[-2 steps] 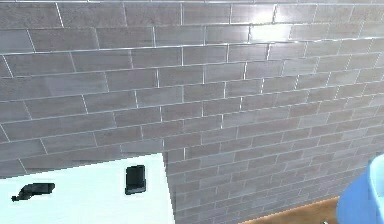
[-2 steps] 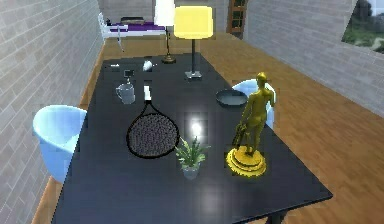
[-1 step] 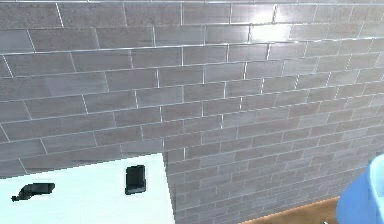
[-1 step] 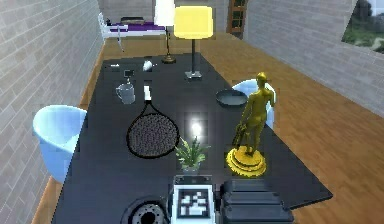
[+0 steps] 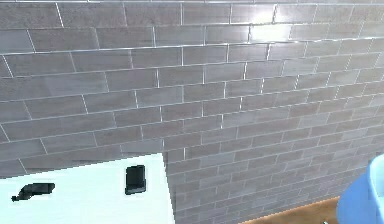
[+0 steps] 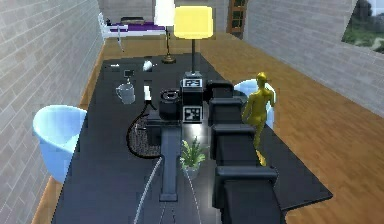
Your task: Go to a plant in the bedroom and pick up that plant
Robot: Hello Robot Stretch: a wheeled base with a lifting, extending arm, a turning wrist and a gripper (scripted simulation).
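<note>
A small green leafy plant [image 6: 190,156] in a pale pot stands on the long dark table [image 6: 110,190], close against the right side of the arm's dark bar [image 6: 170,185]. The bar rises from the bottom edge to two white marker squares [image 6: 190,97]. Below the squares sits the gripper [image 6: 150,128], its dark body and thin fingers over the tabletop, beside the plant. Small items lie on the table around it, so I cannot tell whether it holds anything.
A gold statue [image 6: 258,105], a yellow-shaded lamp [image 6: 193,22], black blocks [image 6: 240,150] and a cup [image 6: 125,92] share the table. A blue chair [image 6: 55,135] stands at its left. A bed [image 6: 135,20] lies beyond. Ahead, a grey brick wall [image 5: 200,80], a white surface [image 5: 90,195] bearing a phone [image 5: 135,178].
</note>
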